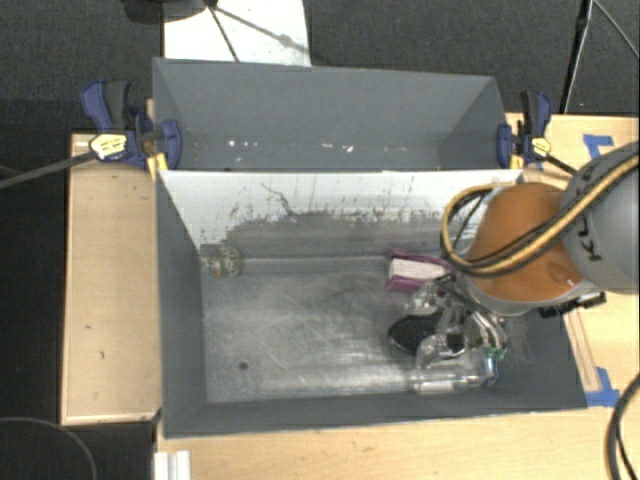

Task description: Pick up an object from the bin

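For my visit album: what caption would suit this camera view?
Robot gripper low at the right of the grey bin, among a black object, a purple-and-white item and a clear plastic piece.

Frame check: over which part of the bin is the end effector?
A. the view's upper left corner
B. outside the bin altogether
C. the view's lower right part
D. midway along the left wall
C: the end effector is over the lower right of the bin, between a black thing and a clear plastic piece.

Gripper (pixel 452 353) in bin (pixel 300 318) near-R corner, box (pixel 410 269) just behind.
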`<move>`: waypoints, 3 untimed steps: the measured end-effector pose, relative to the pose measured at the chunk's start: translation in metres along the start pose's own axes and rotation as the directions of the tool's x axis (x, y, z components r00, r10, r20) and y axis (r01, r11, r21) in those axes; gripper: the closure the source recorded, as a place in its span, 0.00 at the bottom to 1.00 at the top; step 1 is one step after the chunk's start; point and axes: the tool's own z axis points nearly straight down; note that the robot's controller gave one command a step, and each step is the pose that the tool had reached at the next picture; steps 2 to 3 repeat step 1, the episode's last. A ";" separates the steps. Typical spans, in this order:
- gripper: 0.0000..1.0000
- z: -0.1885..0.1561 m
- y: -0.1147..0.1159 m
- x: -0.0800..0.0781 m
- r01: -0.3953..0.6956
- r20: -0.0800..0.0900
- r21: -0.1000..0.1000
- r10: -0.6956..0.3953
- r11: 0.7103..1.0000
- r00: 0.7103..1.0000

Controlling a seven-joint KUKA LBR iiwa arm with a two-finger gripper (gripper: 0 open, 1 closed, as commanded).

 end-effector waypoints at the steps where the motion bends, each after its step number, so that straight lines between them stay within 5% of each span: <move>1: 1.00 -0.136 0.016 -0.005 0.026 -0.007 0.000 -0.026 1.000 1.000; 3: 1.00 -0.136 0.016 -0.005 0.026 -0.007 0.000 -0.026 1.000 1.000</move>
